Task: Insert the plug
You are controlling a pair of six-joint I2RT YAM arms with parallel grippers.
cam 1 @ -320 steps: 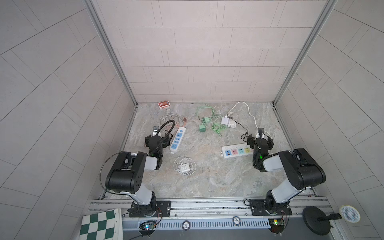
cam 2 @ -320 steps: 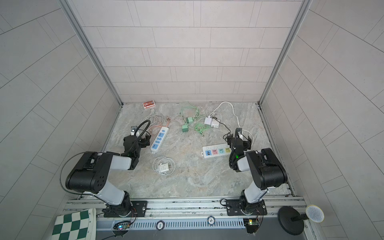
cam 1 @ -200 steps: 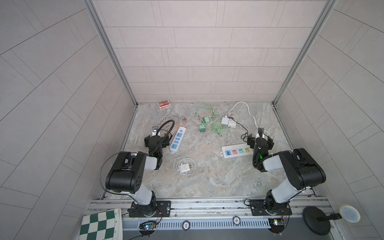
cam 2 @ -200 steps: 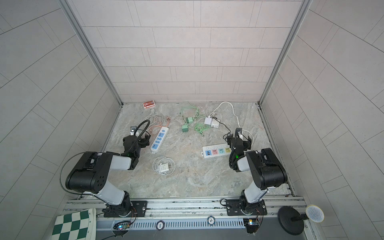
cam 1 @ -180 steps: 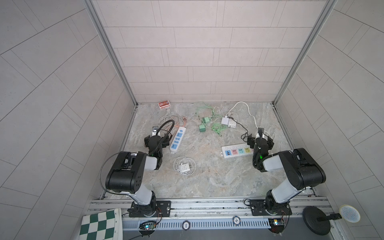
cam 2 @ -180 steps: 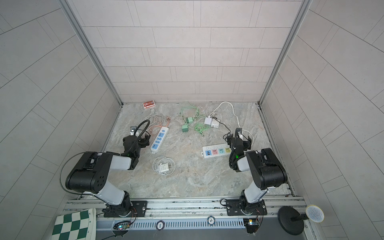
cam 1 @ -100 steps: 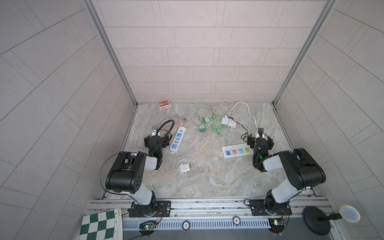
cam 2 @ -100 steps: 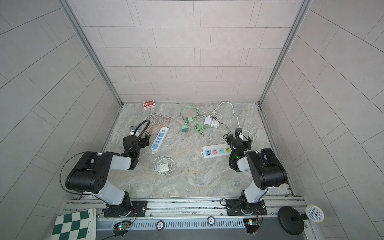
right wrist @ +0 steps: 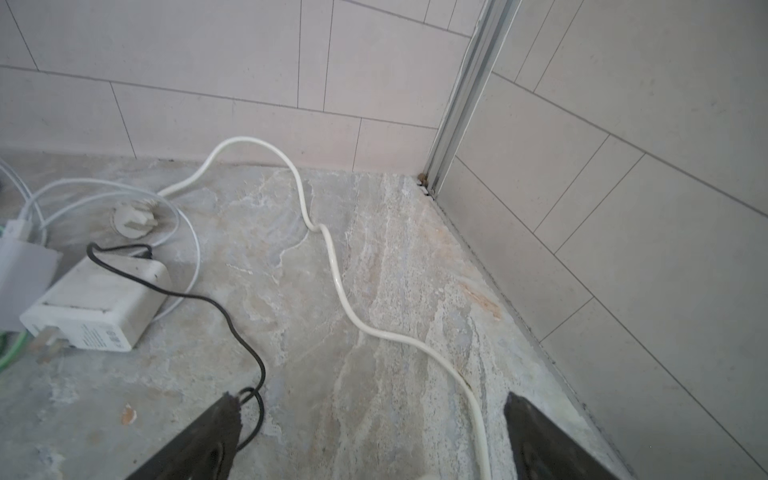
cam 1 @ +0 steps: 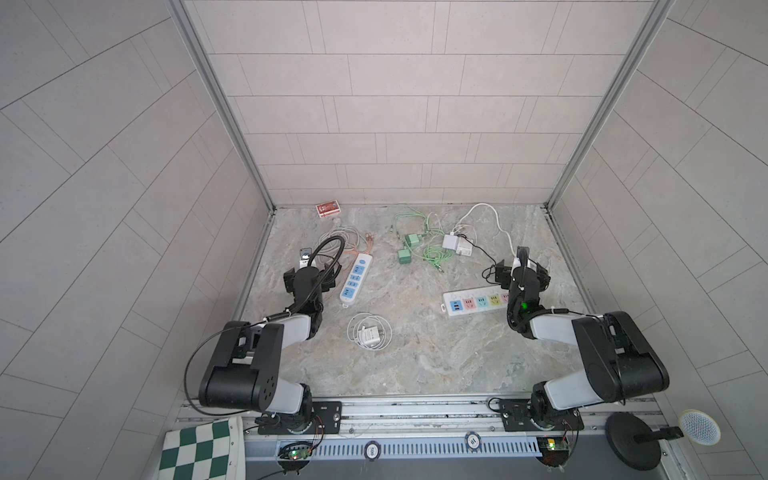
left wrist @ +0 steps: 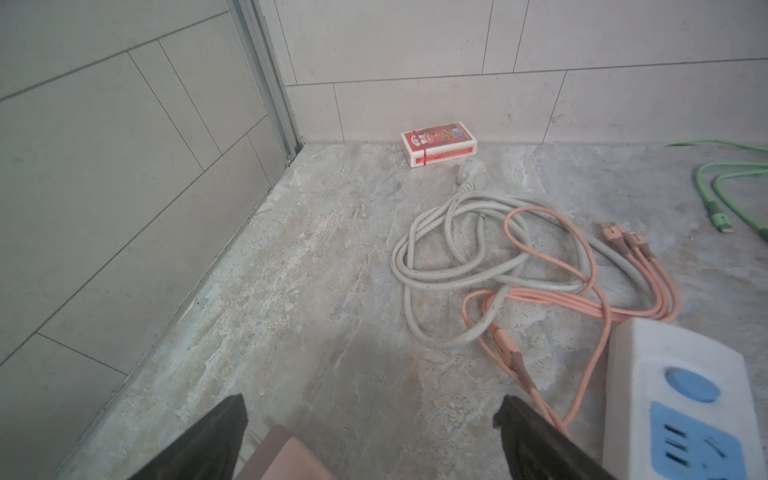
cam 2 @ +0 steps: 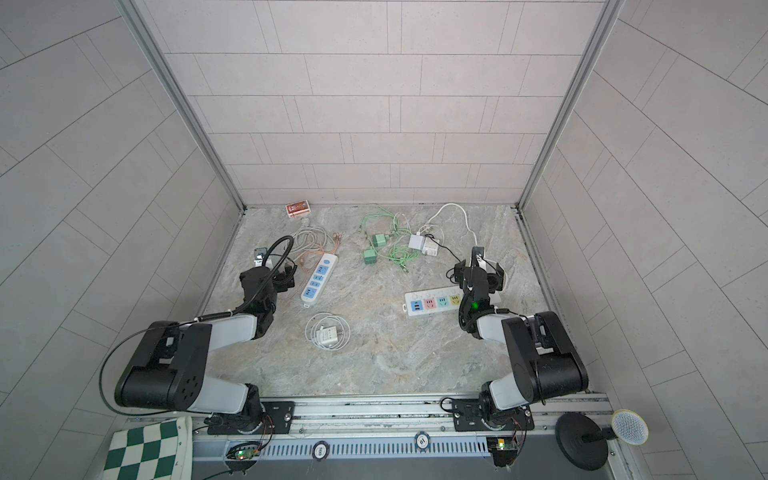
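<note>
In both top views the left gripper (cam 1: 309, 271) hangs low over the stone tabletop (cam 1: 415, 365) near the left wall. Its jaws are spread wide with nothing between them. The blue-and-white power strip (cam 1: 355, 277) lies just beside it, toward the middle. The right gripper (cam 1: 520, 271) is also spread wide and holds nothing, poised over the right end of the pastel-socket power strip (cam 1: 473, 302). A white charger plug (cam 1: 369, 333) lies inside its own coiled cable between the two arms, apart from both strips. Further back lie two green chargers (cam 1: 408, 248) among tangled green cables, a pair of white adapters (cam 1: 456, 246), and a red box (cam 1: 328, 207) against the back wall.

In the left wrist view the two dark fingers (left wrist: 224, 432) stand far apart and grip nothing. A pinkish block (left wrist: 286, 455) sits at the picture's edge between them; I cannot tell what it is. Ahead lies a coiled grey mains cord (left wrist: 449, 266), its plug end near the red box. A pink multi-head cable (left wrist: 582, 282) is draped over it.

In the right wrist view the fingers (right wrist: 208, 436) are wide apart with nothing held. A white cord (right wrist: 332, 257) snakes across the stone between them toward a round three-pin plug (right wrist: 133, 220) lying pins-up. A thin black cable (right wrist: 232, 328) runs from one of the white adapters to a loop just beside one fingertip.
</note>
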